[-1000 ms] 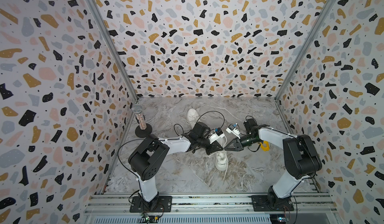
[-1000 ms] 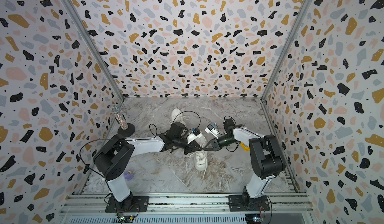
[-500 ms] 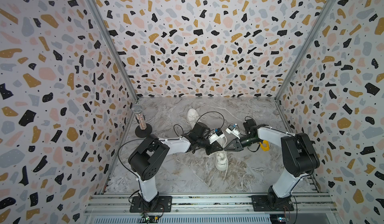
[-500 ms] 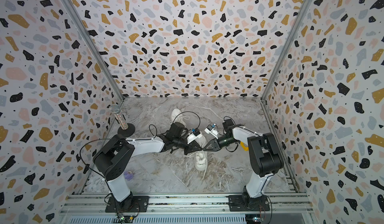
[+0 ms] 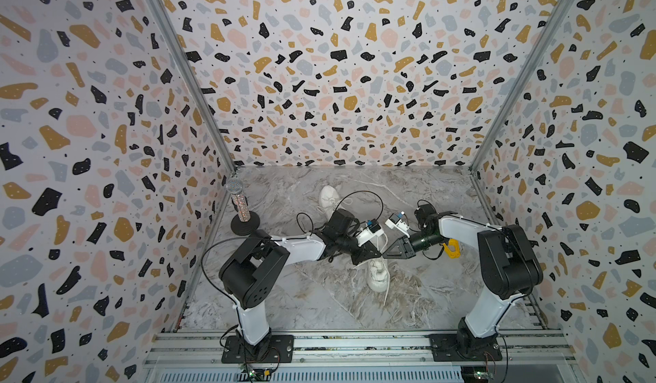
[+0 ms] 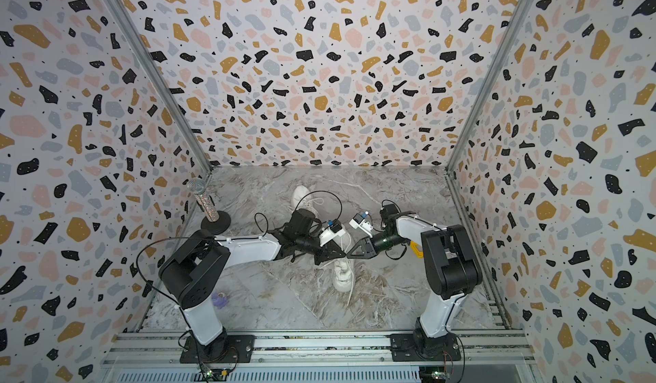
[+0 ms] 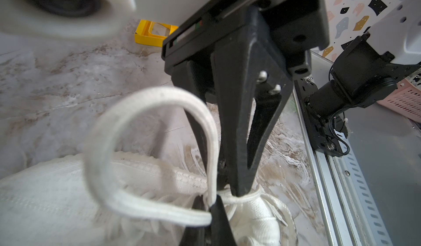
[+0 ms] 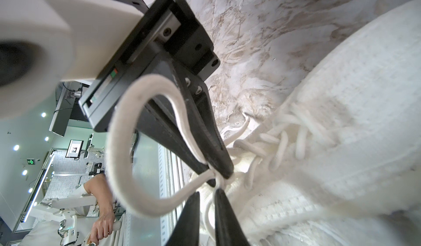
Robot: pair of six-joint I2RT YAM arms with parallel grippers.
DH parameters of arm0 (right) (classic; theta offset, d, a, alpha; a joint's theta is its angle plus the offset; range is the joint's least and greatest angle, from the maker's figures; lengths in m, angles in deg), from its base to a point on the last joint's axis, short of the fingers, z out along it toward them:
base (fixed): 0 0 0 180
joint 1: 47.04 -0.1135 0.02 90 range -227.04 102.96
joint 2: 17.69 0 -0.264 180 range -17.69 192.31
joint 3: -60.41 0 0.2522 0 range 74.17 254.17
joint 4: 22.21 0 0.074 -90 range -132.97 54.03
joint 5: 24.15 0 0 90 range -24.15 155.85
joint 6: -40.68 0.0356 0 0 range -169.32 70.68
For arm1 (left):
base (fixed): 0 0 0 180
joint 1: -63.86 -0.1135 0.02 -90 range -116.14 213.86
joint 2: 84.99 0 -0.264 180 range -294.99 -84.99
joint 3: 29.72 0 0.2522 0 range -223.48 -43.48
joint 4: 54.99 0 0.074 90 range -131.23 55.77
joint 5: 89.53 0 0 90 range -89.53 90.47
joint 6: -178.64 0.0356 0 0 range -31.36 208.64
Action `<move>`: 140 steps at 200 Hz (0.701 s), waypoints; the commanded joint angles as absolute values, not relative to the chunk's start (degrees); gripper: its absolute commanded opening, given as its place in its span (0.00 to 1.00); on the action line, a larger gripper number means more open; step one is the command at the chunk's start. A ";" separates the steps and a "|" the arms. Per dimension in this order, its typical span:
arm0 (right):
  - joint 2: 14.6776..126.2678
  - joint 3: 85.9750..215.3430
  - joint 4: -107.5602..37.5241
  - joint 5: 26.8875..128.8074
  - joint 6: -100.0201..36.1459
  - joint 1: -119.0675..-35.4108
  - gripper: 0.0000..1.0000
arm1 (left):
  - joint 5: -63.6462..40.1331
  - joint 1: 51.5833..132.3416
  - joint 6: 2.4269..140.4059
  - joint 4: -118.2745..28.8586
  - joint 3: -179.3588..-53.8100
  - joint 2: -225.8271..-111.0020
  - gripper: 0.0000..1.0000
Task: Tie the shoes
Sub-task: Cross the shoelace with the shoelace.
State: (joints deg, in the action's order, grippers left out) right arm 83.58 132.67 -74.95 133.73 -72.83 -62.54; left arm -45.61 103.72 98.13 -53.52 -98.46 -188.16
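1. Where the two arms meet in both top views, the left gripper (image 5: 377, 254) and right gripper (image 5: 387, 254) stand tip to tip over the near shoe (image 5: 378, 276), in the middle; the far shoe (image 5: 327, 200) lies beyond, to the left, untouched.
2. In the left wrist view, the left gripper is nearly closed, pinching the lace (image 7: 157, 95) at the foot of a standing loop.
3. In the right wrist view, the left gripper is clamped on the lace at a loop's foot too.
4. By my judgement, the near shoe's bow is started but not pulled tight; whether the far shoe is tied I cannot tell.
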 commanded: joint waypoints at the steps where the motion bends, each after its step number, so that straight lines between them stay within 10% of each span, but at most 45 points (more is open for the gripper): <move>1: 82.55 134.64 -76.99 134.10 -74.12 -62.00 0.19 | -47.30 103.69 99.17 -57.15 -97.43 -185.49 0.00; 140: 84.69 135.64 -73.56 130.12 -68.72 -62.77 0.23 | -47.08 103.68 101.73 -57.08 -96.65 -184.41 0.00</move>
